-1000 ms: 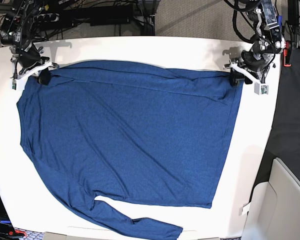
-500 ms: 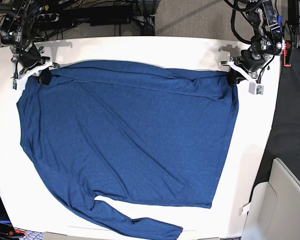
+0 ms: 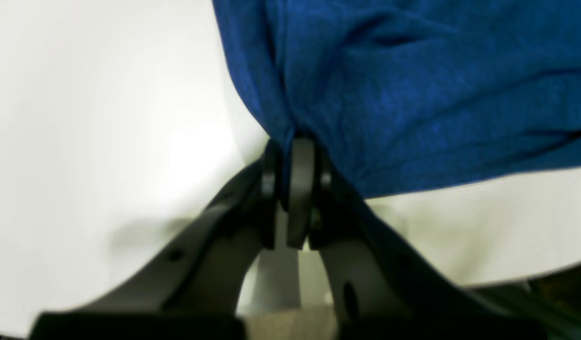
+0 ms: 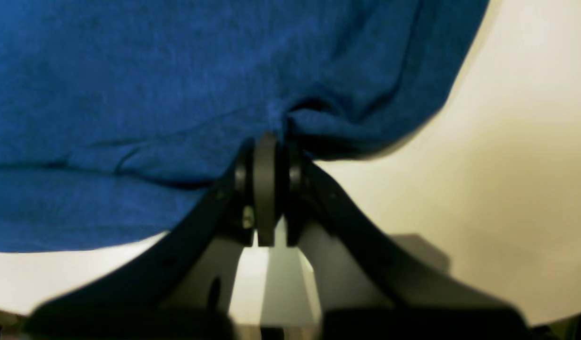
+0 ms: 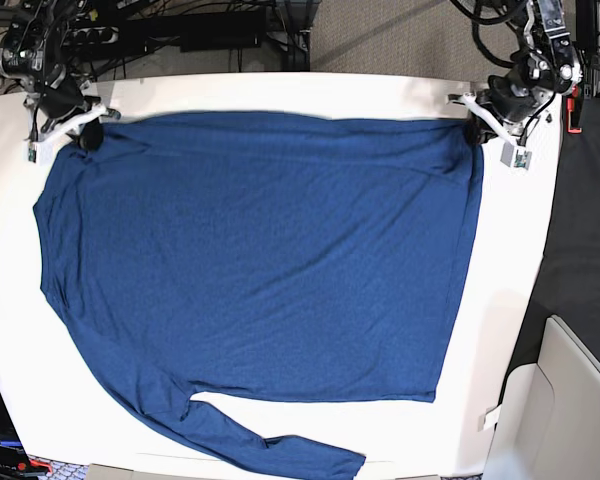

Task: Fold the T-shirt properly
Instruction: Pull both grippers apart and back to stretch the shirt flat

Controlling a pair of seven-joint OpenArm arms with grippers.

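1. Both grippers are pinched on cloth: the left gripper (image 3: 293, 156) has its jaws closed on a bunched corner of the T-shirt (image 5: 260, 260), and the right gripper (image 4: 267, 151) is closed on the opposite far corner the same way.
2. In the base view the left gripper (image 5: 477, 125) sits at the shirt's far right corner and the right gripper (image 5: 85, 135) at its far left corner, so the far edge runs nearly straight between them.
3. The T-shirt lies spread flat across the white surface (image 5: 280, 90), one long sleeve (image 5: 270, 450) trailing along the near edge and reaching close to the surface's rim.
4. Judged risks from here:
   - Each grip holds only a small gather of thin knit; a quick lift or uneven pull could let a corner slip out.
   - If the arms travel at different speeds, the edge would skew and the fold would land crooked.
   - Pulling the cloth too tight between the grippers could stretch it or drag the body sideways.
   - The loose sleeve may drag, bunch beneath the fold, or slide off the near rim.
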